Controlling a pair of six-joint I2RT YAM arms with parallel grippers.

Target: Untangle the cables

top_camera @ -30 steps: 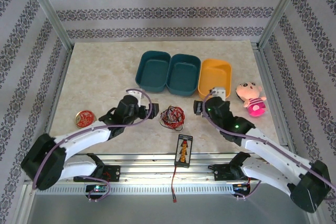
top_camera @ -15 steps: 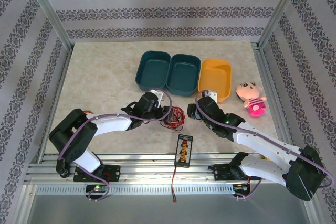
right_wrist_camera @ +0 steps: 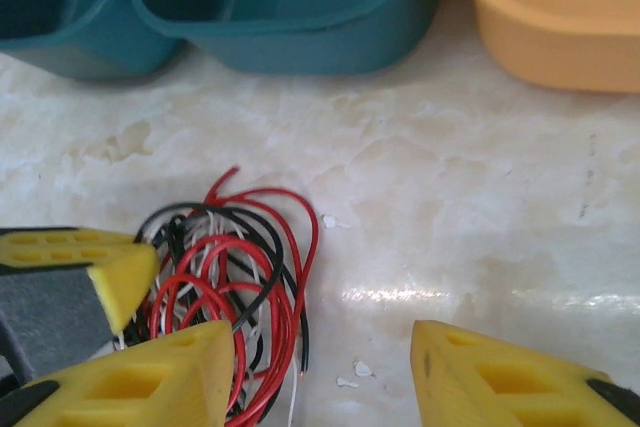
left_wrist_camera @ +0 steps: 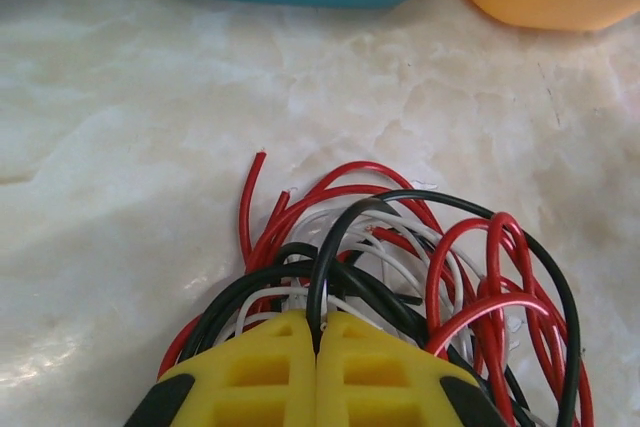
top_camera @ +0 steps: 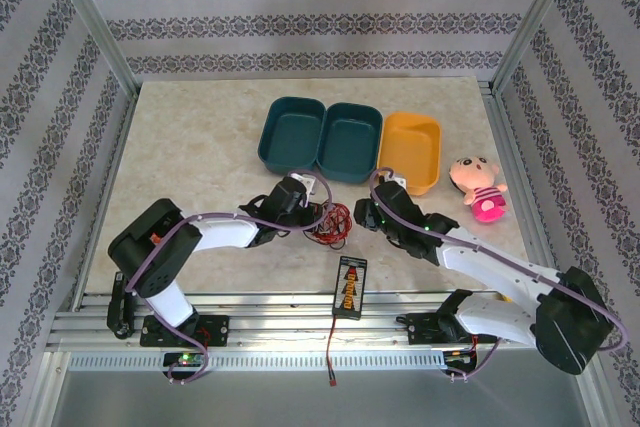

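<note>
The cables (top_camera: 328, 224) lie as one tangle of red, black and whitish wire on the marble table, in front of the bins. My left gripper (top_camera: 316, 213) is at the tangle's left edge. In the left wrist view its yellow fingers (left_wrist_camera: 318, 322) are shut, with a black strand of the cables (left_wrist_camera: 400, 247) pinched between the tips. My right gripper (top_camera: 366, 215) stands at the tangle's right side. In the right wrist view it (right_wrist_camera: 318, 347) is open: one finger rests over the edge of the cables (right_wrist_camera: 240, 267), the other over bare table.
Two teal bins (top_camera: 292, 132) (top_camera: 350, 140) and an orange bin (top_camera: 410, 150) stand just behind the tangle. A pink plush toy (top_camera: 477, 187) sits at the right. A small black device (top_camera: 349, 286) with a red lead lies near the front edge.
The left gripper swung right onto the tangle and shut on it. The right gripper moved left toward the tangle and its jaws narrowed.
</note>
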